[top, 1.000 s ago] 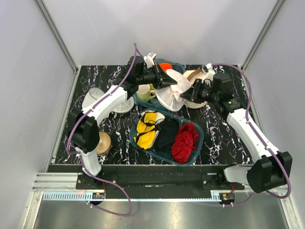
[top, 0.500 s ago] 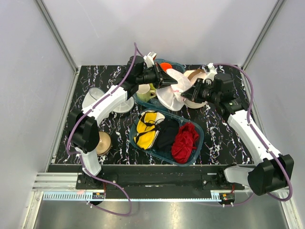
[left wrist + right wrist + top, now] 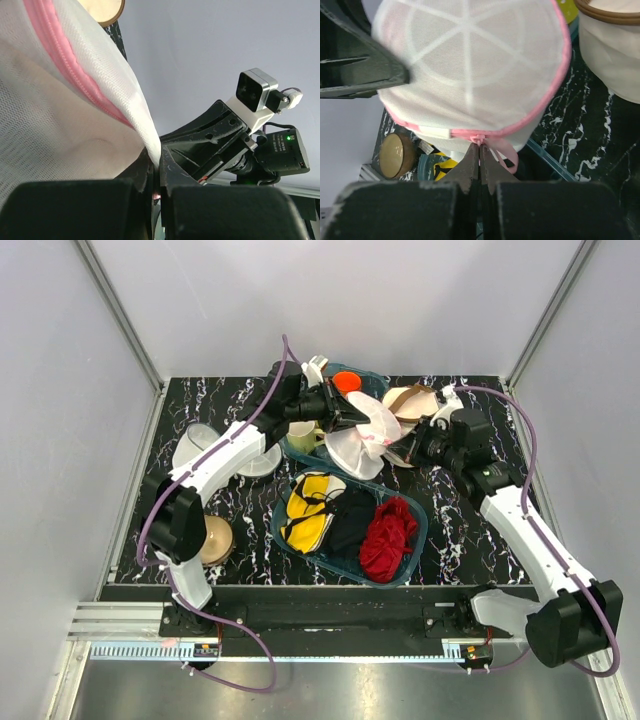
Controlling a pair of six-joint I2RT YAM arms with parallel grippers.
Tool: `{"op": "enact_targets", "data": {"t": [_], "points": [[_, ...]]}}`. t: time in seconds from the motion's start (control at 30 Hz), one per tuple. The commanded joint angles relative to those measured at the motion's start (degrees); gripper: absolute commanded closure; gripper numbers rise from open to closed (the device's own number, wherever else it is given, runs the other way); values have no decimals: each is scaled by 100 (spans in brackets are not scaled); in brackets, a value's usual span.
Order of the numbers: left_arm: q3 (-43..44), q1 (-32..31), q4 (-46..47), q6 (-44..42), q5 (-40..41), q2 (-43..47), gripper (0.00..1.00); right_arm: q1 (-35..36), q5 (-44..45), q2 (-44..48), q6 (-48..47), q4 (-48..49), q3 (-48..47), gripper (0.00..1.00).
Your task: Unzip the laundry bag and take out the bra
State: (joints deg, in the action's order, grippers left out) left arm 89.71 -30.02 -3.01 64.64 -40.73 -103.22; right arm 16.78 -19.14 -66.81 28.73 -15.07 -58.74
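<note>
Looking from above: the laundry bag (image 3: pixel 365 435) is held off the bench (image 3: pixel 455 540) between the two tools. It hangs over the far tray, just beyond the near tray (image 3: pixel 424 512) of clothes.
Bag's long axis, top view: it runs diagonally, from far left to near right.
Left tool (image 3: pixel 352 420): it reaches in from the left and is clenched on the bag's far-left edge.
Right tool (image 3: pixel 400 452): it comes in from the right and is closed at the bag's near-right edge.
Surroundings: the cream basket (image 3: pixel 410 400) stands just behind the right tool. The red cloth (image 3: pixel 388 535) lies in the near tray. The tan dome (image 3: pixel 213 538) sits by the left arm, well apart from the bag.
Left wrist, bag: white mesh fills the left of the frame. The pink zip trim (image 3: pixel 70 70) slants from top left down towards the tool.
Left wrist, tool: the fingers are pressed together with the bag's mesh edge pinched between them.
Right wrist, bag: the domed, white-ribbed face is turned to the camera and the pink trim rings its edge. The zip's end points straight down at the tool.
Right wrist, tool: the tips are clamped tight together on the zip pull (image 3: pixel 479 142) at the bottom of the rim. A pink ribbon loop (image 3: pixel 505 152) hangs just beside them.
Bra: it cannot be told apart through the mesh.
</note>
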Motion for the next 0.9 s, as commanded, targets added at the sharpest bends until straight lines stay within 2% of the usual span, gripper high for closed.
{"op": "enact_targets", "data": {"t": [0.0,0.13,0.6,0.87], "points": [[-59,163,63,-224,-234,679,100,-42,744,361,-201,-206,213,100],[-103,374,46,-268,-286,768,100,-122,911,458,-306,-400,275,100],[547,497,-587,-892,-286,426,100,-131,955,616,-438,-672,56,100],[1399,418,-929,-1032,-190,-154,100,-131,675,695,-228,-620,-120,100]]}}
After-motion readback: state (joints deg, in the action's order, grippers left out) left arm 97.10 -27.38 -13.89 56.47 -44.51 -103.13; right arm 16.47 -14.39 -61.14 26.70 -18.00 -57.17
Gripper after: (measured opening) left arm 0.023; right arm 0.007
